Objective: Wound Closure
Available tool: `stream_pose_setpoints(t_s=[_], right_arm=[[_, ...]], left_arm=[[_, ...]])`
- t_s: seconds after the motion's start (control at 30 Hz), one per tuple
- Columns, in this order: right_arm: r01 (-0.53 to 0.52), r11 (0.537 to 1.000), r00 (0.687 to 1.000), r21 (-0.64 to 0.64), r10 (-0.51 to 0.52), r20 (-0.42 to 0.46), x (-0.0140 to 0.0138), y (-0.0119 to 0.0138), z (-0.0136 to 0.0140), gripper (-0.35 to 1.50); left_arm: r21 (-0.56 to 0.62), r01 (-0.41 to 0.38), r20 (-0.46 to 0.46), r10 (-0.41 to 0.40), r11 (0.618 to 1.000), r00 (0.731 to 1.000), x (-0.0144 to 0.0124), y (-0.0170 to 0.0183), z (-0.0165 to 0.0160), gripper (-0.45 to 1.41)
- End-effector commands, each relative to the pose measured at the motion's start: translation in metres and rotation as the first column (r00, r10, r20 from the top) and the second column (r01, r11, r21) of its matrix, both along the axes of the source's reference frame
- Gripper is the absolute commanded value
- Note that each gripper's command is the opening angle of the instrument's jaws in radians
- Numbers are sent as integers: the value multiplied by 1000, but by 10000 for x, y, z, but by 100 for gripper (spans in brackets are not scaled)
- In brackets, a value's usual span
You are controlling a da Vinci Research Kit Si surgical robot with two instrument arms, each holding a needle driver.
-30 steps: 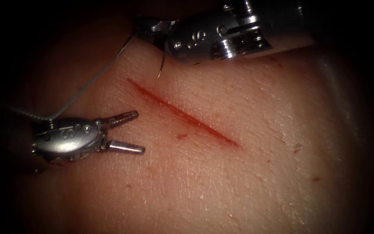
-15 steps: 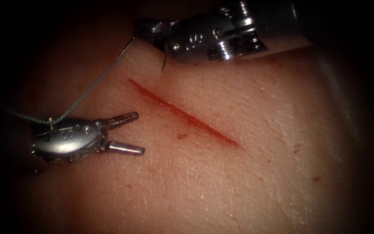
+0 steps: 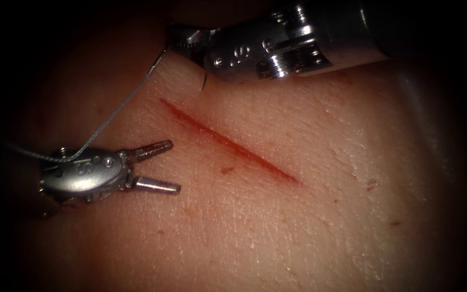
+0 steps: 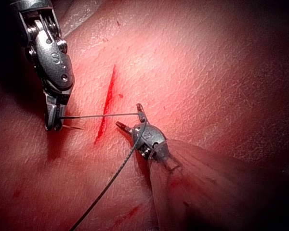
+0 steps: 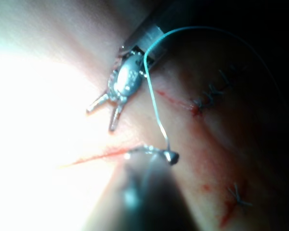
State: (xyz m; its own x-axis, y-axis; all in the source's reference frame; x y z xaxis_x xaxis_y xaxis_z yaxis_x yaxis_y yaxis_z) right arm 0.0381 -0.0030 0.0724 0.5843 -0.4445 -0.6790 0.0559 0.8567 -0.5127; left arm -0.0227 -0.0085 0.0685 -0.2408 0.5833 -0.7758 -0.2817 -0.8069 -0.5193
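- Left tool [image 3: 158, 166], smooth oval metal head, lower left of the endoscope view on the left side of the cut; two short ridged jaws spread wide, nothing between them.
- Thread [image 3: 112, 113], thin grey strand, runs from over the left tool's head diagonally up right to the needle end at the right tool's jaws.
- Cut [image 3: 228, 142], narrow red line slanting from upper left to lower right across pale, finely creased tissue [image 3: 277, 227]; small spots of red fluid [image 3: 226, 170] lie beside it.
- Right tool [image 3: 182, 43], shiny ribbed wrist, top centre; jaws closed on the needle [image 3: 205, 80] near its thread end. The thin dark curved needle hangs down from the jaws, tip toward the tissue just above the cut's upper end; contact unclear.
- Left wrist view: needle tip [image 4: 74, 127] sticks out sideways past the right tool's jaws [image 4: 52, 118], thread [image 4: 106, 115] crossing over the cut [image 4: 106, 103].
- Right wrist view: thread [image 5: 156, 103] arcs bluish; stitched dark sutures [image 5: 214, 91] on another cut.
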Motion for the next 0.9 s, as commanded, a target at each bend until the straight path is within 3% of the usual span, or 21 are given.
stream_pose_setpoints(t_s=[0.03,0.6,0.9], right_arm=[[1,1000,1000,1,-1,-1,6,-3,5,-35],[40,999,999,4,-40,-9,15,-21,10,-35],[49,999,999,-2,-49,-17,17,-25,7,-35]], left_arm=[[4,0,1,0,1000,1000,-5,-5,6,38],[10,0,3,0,1000,1000,-3,-4,5,36],[52,15,-16,-14,999,1000,0,-4,24,41]])
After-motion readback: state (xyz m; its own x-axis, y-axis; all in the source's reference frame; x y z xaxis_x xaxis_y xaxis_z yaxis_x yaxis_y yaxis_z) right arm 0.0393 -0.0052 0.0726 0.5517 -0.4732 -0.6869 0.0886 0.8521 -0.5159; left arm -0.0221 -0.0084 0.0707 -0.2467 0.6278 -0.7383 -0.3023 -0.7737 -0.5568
